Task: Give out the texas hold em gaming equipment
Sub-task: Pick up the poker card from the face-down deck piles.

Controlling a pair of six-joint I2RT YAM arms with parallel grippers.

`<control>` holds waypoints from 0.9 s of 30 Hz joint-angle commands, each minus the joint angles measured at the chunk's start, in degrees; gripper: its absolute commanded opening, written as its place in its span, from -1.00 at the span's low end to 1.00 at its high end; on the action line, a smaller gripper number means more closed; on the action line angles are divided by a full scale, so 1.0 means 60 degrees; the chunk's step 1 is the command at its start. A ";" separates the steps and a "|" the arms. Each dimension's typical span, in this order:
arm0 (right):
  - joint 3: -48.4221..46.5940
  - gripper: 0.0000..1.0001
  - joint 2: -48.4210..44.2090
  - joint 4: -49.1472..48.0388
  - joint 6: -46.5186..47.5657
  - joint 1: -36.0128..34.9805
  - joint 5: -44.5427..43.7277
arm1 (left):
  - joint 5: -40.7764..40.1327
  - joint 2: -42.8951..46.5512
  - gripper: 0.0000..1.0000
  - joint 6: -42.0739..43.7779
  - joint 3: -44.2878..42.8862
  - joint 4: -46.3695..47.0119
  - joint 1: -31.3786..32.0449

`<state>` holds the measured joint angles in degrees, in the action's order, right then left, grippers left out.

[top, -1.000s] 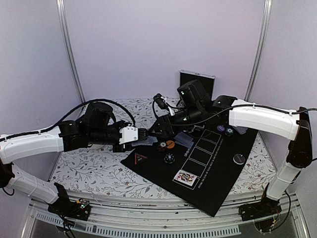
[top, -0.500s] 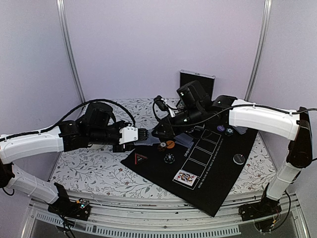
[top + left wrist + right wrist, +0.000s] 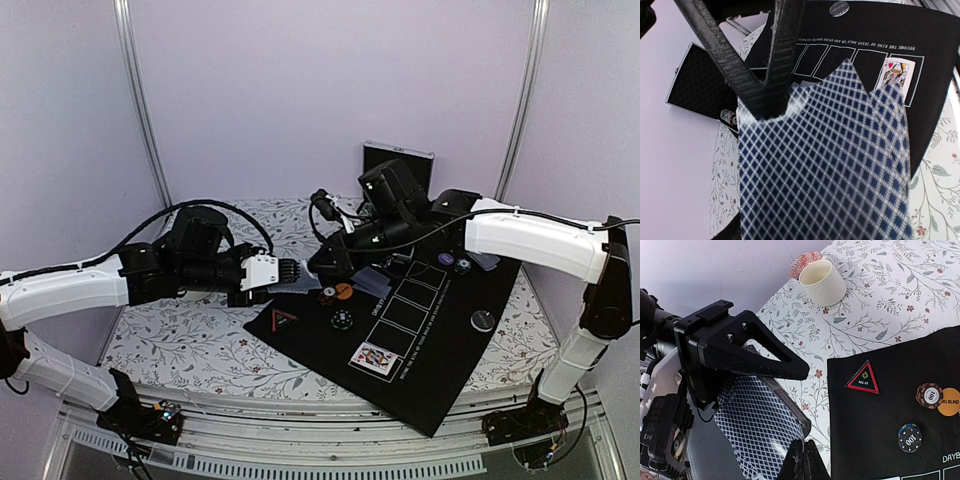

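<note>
- The left gripper is clamped on a deck of playing cards with blue-and-white diamond-lattice backs. It holds the deck in the air above the left edge of the black felt mat.
- The right gripper meets the deck from the other side. Its two black fingers are pressed together with their tips at the edge of the top card. I cannot tell whether a card is nipped between them.
- On the mat below the deck lies a black triangular marker with a red border, lettered ALL IN.
- Further along the mat sits a red-and-black striped chip, touching a flat orange disc lettered BIG BLIND.
- A blue-and-black striped chip lies near them, apart from both.
- A face-up queen card lies in the end box of the row of white outlines printed on the mat.
- A dark round disc rests near the mat's right edge.
- A cream cup stands upright on the flower-printed tablecloth, well apart from the mat.
- An open metal-edged case with a black lining lies beyond the mat.
</note>
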<state>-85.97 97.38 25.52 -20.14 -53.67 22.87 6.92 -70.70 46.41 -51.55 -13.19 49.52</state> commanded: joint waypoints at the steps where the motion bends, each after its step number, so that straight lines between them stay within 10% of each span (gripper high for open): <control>1: -0.0163 -0.95 -0.0531 -0.0321 -0.0085 -0.0035 -0.0175 | 0.0184 0.0240 -0.04 -0.0089 0.0096 0.0211 0.0114; 27: 0.0055 -0.83 -0.0279 -0.1596 -0.0834 -0.0290 -0.0416 | 0.0210 0.0240 -0.04 -0.0104 0.0081 0.0226 0.0120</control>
<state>-85.52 95.94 21.37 -24.43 -54.89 19.64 6.74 -69.95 46.19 -51.55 -12.62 49.50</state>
